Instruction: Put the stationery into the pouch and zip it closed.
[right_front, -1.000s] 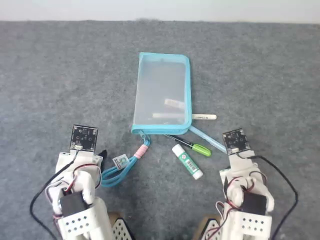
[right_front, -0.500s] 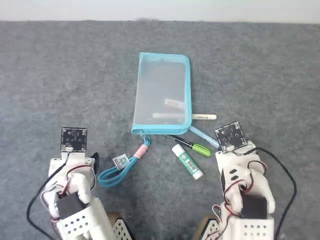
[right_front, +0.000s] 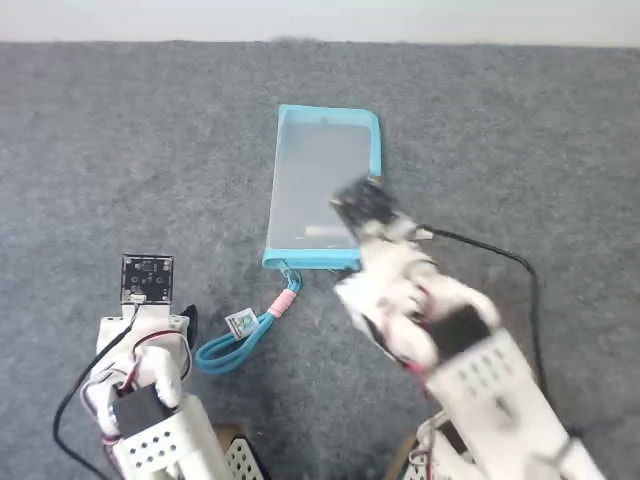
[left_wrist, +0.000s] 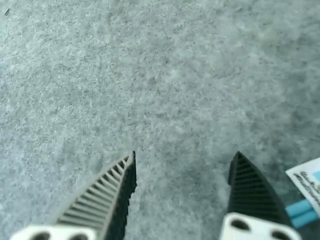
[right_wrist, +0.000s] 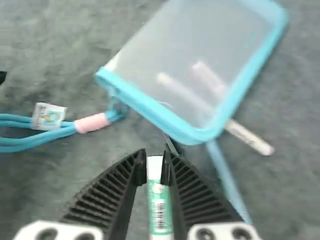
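Note:
The translucent pouch (right_front: 315, 170) with teal trim lies flat at the table's middle, with a couple of pale items inside. My right arm (right_front: 400, 280) stretches over the spot by its near right corner. In the right wrist view the right gripper (right_wrist: 156, 152) hangs above a white glue stick (right_wrist: 159, 205) with a green label. Its fingers are almost shut, and the stick lies on the table in line with the thin slit. A blue pen (right_wrist: 225, 177) and a white pen (right_wrist: 250, 137) lie beside the pouch (right_wrist: 200, 65). My left gripper (left_wrist: 182, 160) is open over bare carpet at the near left.
The pouch's blue wrist strap (right_front: 240, 340) with a pink sleeve (right_front: 284, 300) and a white tag (left_wrist: 307, 180) curls between the arms, close to the left gripper. Grey carpet (right_front: 120, 150) covers the table, with room at the left and the far right.
My right arm has swung forward and left, from the near right to above the pens and glue stick beside the pouch. The left arm drew back slightly earlier and has since kept still.

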